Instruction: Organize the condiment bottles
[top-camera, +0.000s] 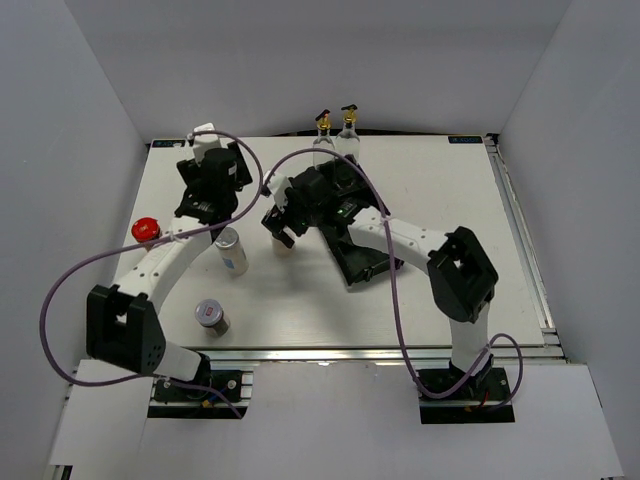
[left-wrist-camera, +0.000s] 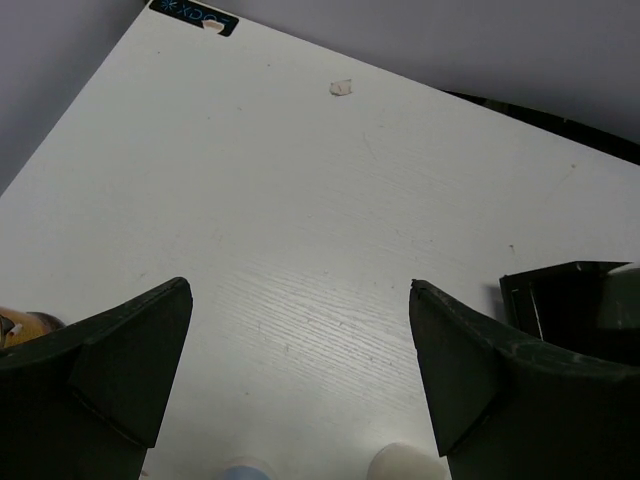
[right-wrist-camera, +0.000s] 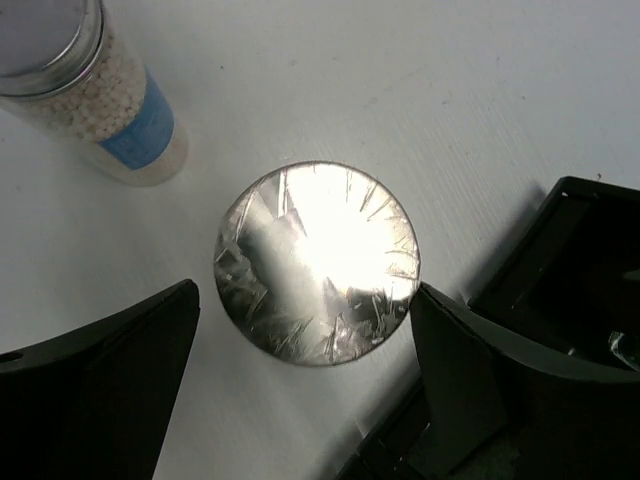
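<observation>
Two tall glass bottles (top-camera: 323, 140) (top-camera: 348, 133) with gold spouts stand at the table's back edge. A red-capped jar (top-camera: 146, 230) sits at the left. One silver-lidded shaker jar (top-camera: 231, 250) with a blue label (right-wrist-camera: 95, 90) stands mid-left, a dark-bodied jar near the front. A third jar's silver lid (right-wrist-camera: 317, 262) shows from above between the fingers of my right gripper (right-wrist-camera: 302, 290) (top-camera: 283, 228), which hangs open over it; the right fingertip is close to the lid's edge. My left gripper (left-wrist-camera: 300, 290) (top-camera: 215, 175) is open over bare table at the back left.
A black plastic tray (top-camera: 365, 262) (right-wrist-camera: 575, 270) lies partly under the right forearm, just right of the jar below my right gripper; its corner (left-wrist-camera: 560, 300) shows in the left wrist view. White walls close in the table on three sides.
</observation>
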